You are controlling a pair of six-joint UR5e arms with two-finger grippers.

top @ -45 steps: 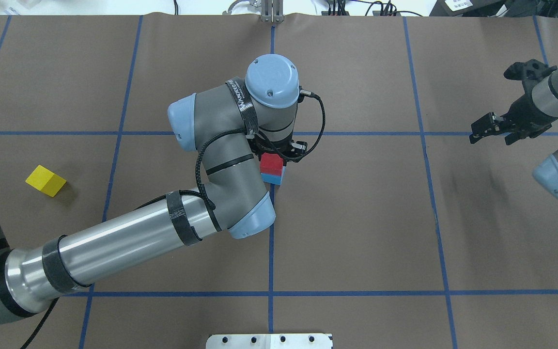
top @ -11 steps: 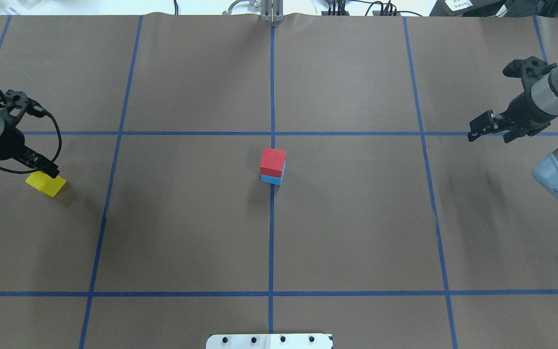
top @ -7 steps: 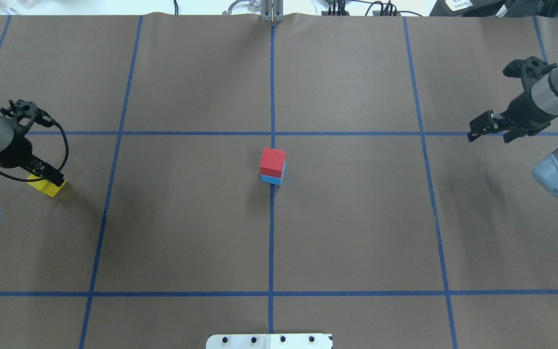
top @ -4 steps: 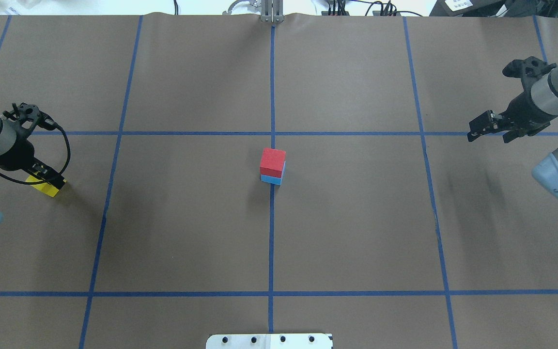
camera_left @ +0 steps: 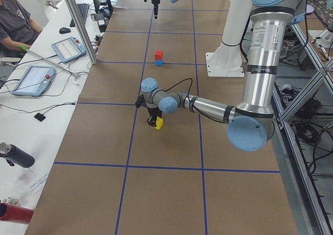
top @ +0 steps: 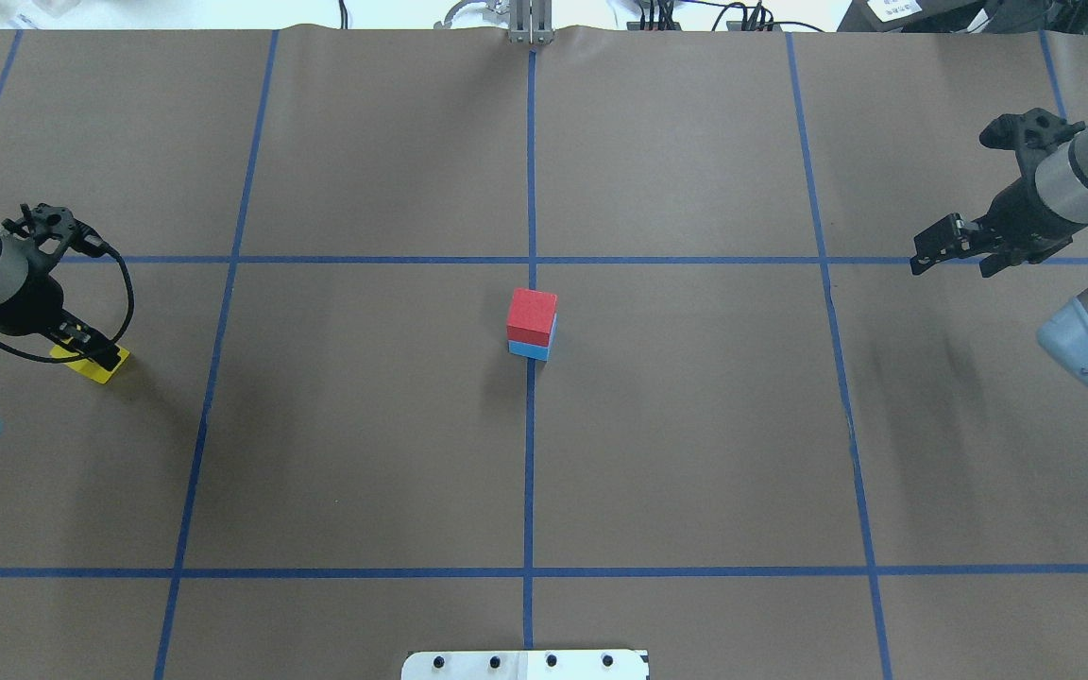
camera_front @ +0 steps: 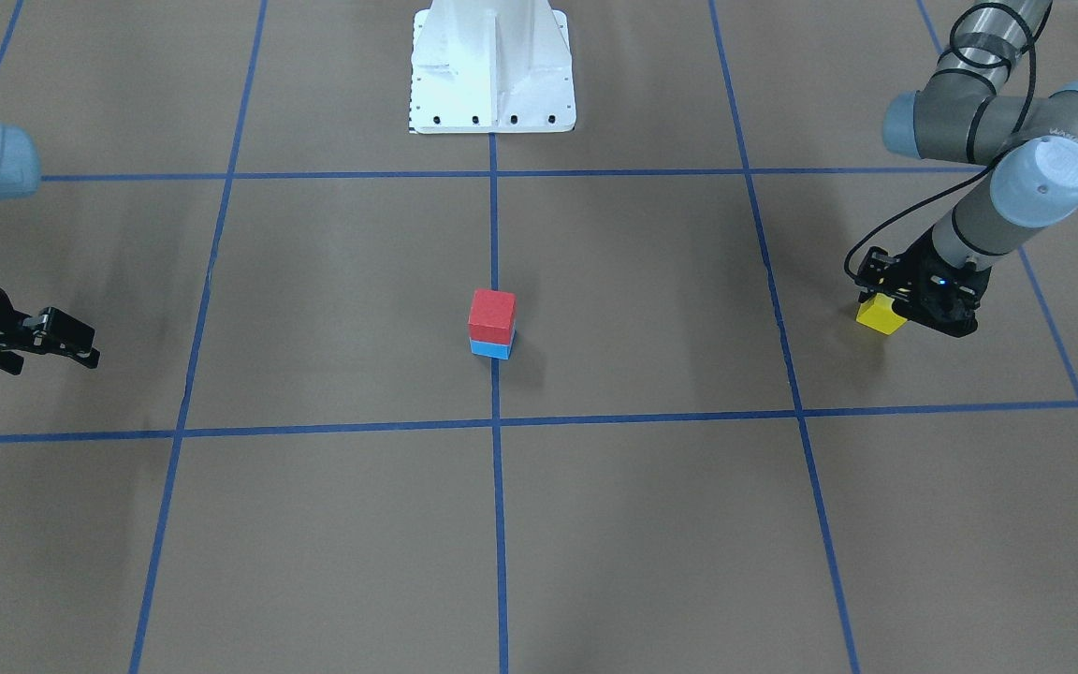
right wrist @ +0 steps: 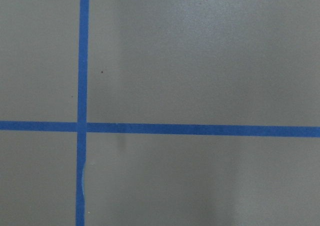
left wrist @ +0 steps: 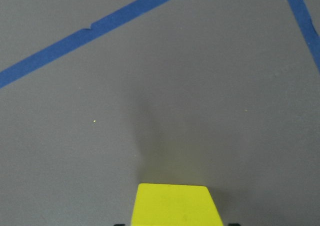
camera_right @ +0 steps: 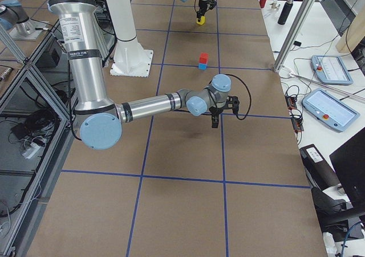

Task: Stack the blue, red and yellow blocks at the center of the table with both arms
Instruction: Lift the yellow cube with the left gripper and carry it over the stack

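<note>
- Right, the left hand is down low at the left end of the counter, fingers on either side of the yellow block. The wrist camera shows only slivers of fingertip at the block's flanks, so I cannot tell whether they are clamped on it or merely bracketing it.
- That yellow block sits flat on the brown paper, well apart from the middle and left of the nearest lengthwise tape line.
- Handling call: it's a small matte cube that looks light and stiff. The flat faces shouldn't give under the pads, and the dull finish ought to grip well, so a modest squeeze should do.
- Where to hold it: two opposite side faces, pads square to them, with the underside left clear for setting down. The cube lies turned against the grid, so the wrist needs to match that angle. A pinch across the corners would likely twist it out.
- Moving out to the centre, the red block rests on the blue block, right on the middle tape line.
- My read is that the two-high pile is just as light, so a sideways nudge could shove it over. A straight drop from above looks safest.
- Far right, the right hand hovers with its fingers spread and nothing in them, well clear of everything.
</note>
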